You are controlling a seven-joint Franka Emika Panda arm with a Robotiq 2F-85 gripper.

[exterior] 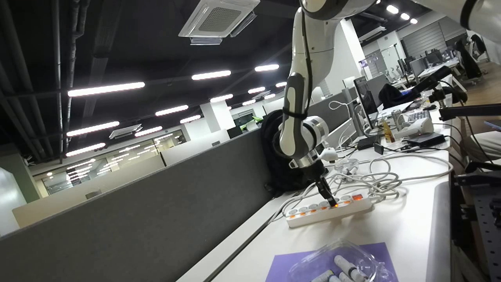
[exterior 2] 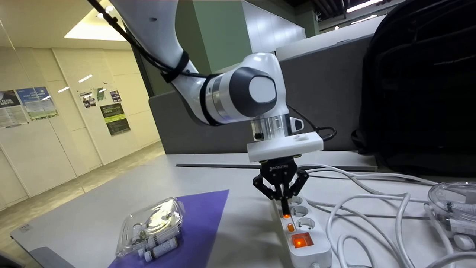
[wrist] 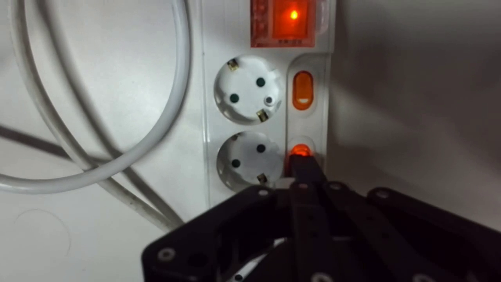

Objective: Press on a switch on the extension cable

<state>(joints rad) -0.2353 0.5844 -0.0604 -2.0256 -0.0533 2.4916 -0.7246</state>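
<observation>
Past a purple sheet [exterior 2: 206, 219] and the clear box [exterior 2: 156, 221] on it, points down with the gripper [exterior 2: 285, 212] closed, apparently touching a glowing orange switch [wrist: 301, 150] on the extension cable [exterior: 329, 214], laid on the white table [exterior: 403, 225] beside loops of white cord [wrist: 182, 58]. Backs onto a black bag [exterior 2: 420, 93] and a grey partition [exterior: 137, 227], then recedes past a monitor [exterior: 366, 100] to distant desks [exterior: 438, 68] under a dark ceiling [exterior: 148, 43] lined with strip lights [exterior: 105, 89].

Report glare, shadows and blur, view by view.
Wrist view: the end effector looks dark and a little out of focus, the cords cast shadows on the table, and the red switch glows brightest. In an exterior view, ceiling lights burn out to white; in an exterior view, glare whitens part of the clear box.
</observation>
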